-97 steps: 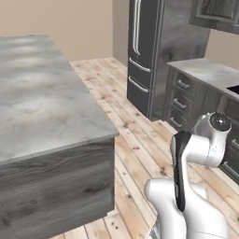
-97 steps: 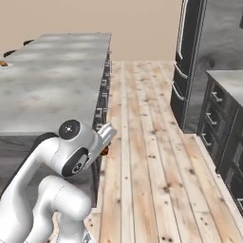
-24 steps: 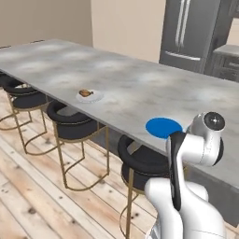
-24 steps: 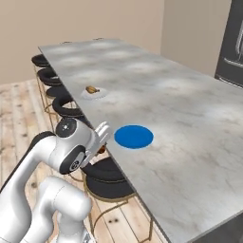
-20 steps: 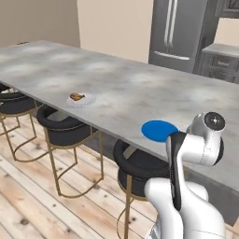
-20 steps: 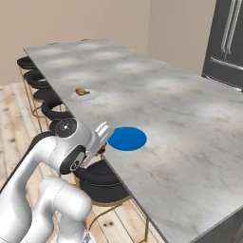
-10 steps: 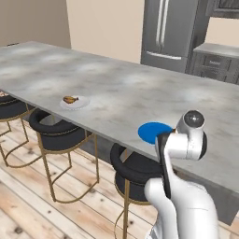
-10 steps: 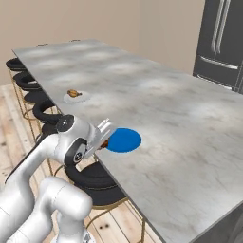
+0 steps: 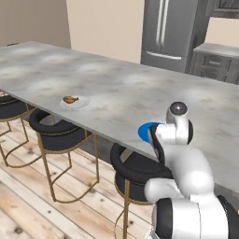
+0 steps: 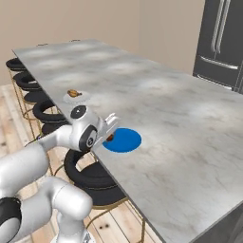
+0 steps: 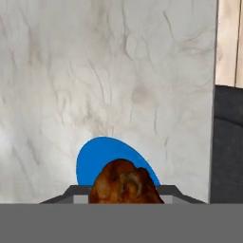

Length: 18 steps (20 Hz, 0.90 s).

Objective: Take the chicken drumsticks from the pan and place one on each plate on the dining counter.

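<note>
The arm had reached out above the long light grey marbled dining counter [image 9: 116, 88] over the last second, bringing the hand to the bright blue round plate [image 10: 122, 140]. The two-finger gripper [image 10: 112, 132] stayed clamped on a golden-brown chicken drumstick [image 11: 125, 184], poised at the blue plate's near edge. The other drumstick [image 9: 70, 99] already lay on the small pale round plate [image 9: 75, 102] further along, so only this one seemed left to set down.
</note>
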{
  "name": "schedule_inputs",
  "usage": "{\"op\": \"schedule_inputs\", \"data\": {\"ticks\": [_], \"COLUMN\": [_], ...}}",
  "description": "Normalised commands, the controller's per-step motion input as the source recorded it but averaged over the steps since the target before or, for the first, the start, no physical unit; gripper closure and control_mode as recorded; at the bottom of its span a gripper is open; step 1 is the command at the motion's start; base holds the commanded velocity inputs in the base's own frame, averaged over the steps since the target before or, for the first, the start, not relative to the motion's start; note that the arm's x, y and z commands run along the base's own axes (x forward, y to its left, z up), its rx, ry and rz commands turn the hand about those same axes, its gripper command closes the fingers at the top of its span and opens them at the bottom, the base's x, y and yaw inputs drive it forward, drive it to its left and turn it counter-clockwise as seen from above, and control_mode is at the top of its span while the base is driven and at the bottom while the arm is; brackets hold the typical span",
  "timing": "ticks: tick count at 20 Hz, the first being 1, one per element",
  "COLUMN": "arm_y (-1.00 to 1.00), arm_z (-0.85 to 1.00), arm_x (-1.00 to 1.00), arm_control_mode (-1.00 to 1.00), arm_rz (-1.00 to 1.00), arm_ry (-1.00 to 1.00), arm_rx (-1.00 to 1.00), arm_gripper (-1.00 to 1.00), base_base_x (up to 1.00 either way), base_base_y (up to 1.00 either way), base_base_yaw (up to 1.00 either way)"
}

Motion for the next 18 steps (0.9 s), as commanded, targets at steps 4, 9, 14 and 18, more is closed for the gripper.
{"op": "schedule_inputs", "data": {"ticks": [4,9,14,18], "arm_y": [-0.04,-0.2,-0.12,0.0], "arm_z": [-0.13,-0.44,-0.71,-0.56], "arm_x": [0.41,0.33,0.42,0.52], "arm_control_mode": [-1.0,-1.0,-1.0,-1.0], "arm_rz": [0.0,0.0,0.0,0.0], "arm_ry": [0.23,0.04,0.13,0.13], "arm_rx": [0.18,0.11,0.05,0.01], "arm_gripper": [1.0,1.0,1.0,1.0], "base_base_x": [0.0,0.0,0.0,0.0], "base_base_y": [0.0,0.0,0.0,0.0], "base_base_yaw": [0.0,0.0,0.0,0.0]}}
